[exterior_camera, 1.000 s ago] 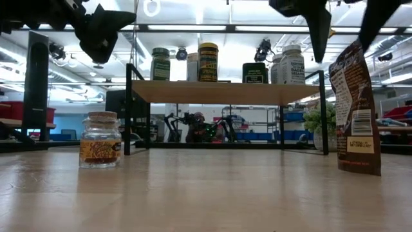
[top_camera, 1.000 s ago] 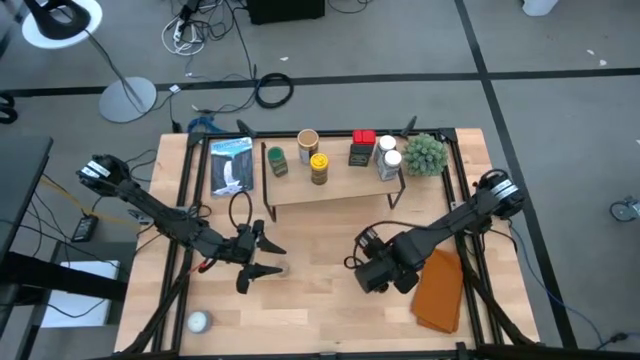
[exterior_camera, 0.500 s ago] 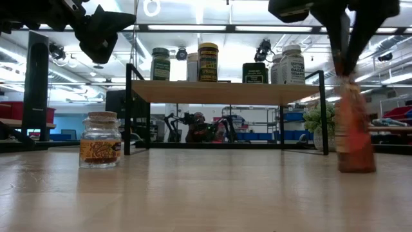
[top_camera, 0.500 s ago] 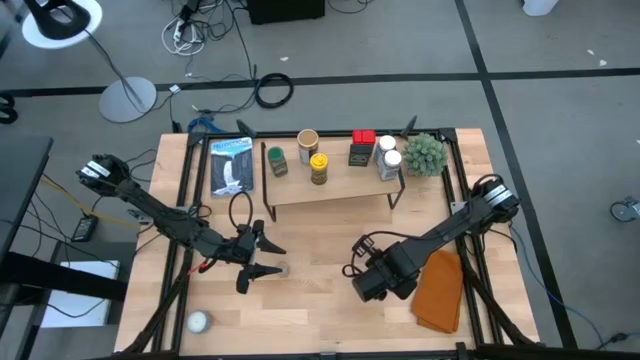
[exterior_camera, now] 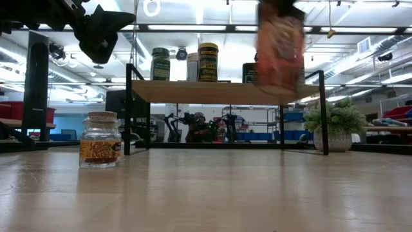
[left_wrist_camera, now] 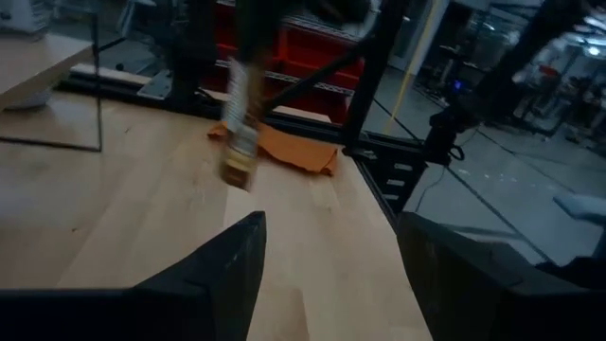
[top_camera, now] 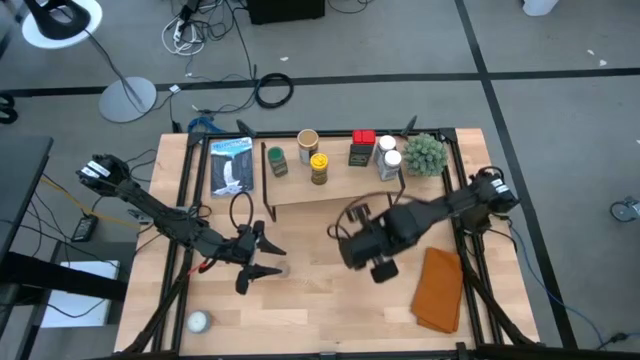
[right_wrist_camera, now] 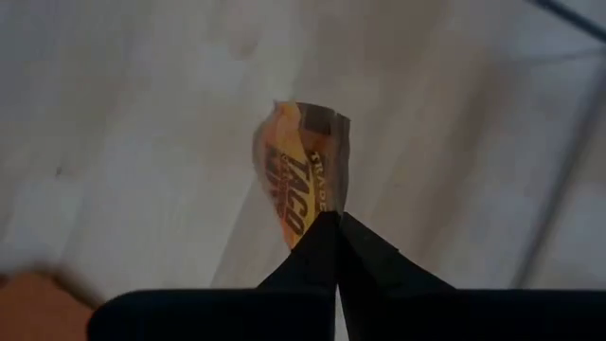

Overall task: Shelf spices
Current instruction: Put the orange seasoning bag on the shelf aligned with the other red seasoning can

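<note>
My right gripper [top_camera: 366,247] hangs over the table's middle, in front of the shelf [top_camera: 330,190], shut on a red-orange spice packet [right_wrist_camera: 301,180]. The low view shows that packet [exterior_camera: 280,42] up at shelf-plank height. Several jars and tins [top_camera: 319,167] stand on the plank. My left gripper [top_camera: 262,262] is open above a cork-lidded glass jar [exterior_camera: 100,138], which stands on its base on the tabletop. A small white jar [top_camera: 198,321] sits near the table's near-left corner. My right gripper pinches the packet's top edge [right_wrist_camera: 327,204] between its two fingers, coming from above and pointing down. The packet is lifted clear of the table and hangs below the fingertips [right_wrist_camera: 333,237].
A green fuzzy plant [top_camera: 424,153] stands at the shelf's right end. An orange-brown cloth [top_camera: 438,290] lies near the right edge. A blue-and-white packet [top_camera: 232,165] lies left of the shelf. Bare wood [top_camera: 320,310] lies along the near edge.
My right gripper shut on the top of the packet, which stood by the orange cloth. It then lifted the packet clear and carried it up and toward the table's left and far side, toward the shelf. The packet turned about as it rose.
</note>
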Motion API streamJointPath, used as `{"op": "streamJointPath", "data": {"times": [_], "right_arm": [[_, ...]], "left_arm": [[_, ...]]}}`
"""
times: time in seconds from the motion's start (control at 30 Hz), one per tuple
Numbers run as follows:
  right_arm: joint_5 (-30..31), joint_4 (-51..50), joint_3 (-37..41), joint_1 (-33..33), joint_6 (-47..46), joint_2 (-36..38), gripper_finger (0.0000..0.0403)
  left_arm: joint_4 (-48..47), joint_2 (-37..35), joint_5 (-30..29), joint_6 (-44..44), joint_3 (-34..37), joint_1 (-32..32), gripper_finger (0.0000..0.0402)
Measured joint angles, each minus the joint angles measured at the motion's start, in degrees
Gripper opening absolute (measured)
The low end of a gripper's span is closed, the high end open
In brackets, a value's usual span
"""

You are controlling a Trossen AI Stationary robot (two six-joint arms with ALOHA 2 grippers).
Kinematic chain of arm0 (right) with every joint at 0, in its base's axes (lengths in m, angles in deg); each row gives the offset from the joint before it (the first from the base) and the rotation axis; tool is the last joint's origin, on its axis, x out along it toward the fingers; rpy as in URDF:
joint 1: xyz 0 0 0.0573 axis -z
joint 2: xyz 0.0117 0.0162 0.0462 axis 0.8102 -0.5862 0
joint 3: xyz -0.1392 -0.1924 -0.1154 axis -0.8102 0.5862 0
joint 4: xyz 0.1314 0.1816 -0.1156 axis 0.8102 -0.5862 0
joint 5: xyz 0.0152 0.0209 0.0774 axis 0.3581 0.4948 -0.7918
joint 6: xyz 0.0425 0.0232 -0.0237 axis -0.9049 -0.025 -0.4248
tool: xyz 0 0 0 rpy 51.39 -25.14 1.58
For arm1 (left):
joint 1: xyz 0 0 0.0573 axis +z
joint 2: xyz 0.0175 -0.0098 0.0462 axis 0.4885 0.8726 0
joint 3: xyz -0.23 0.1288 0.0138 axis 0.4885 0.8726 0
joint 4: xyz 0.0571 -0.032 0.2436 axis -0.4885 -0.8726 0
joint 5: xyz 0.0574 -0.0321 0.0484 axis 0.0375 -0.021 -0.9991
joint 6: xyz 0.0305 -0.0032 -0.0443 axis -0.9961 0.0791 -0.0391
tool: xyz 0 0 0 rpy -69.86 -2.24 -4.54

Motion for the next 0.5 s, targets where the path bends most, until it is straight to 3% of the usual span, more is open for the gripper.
{"op": "streamJointPath", "data": {"times": [0.3,0.5], "right_arm": [[1.78,-8.04,-12.53,7.68,-1.11,0.07,0.0001],[3.32,-9.81,-16.27,12.62,-1.67,0.05,0.0000]], "left_arm": [[1.93,0.00,2.60,-4.69,1.51,1.14,0.0243],[19.43,0.02,11.69,-5.64,10.54,5.09,0.0243]]}}
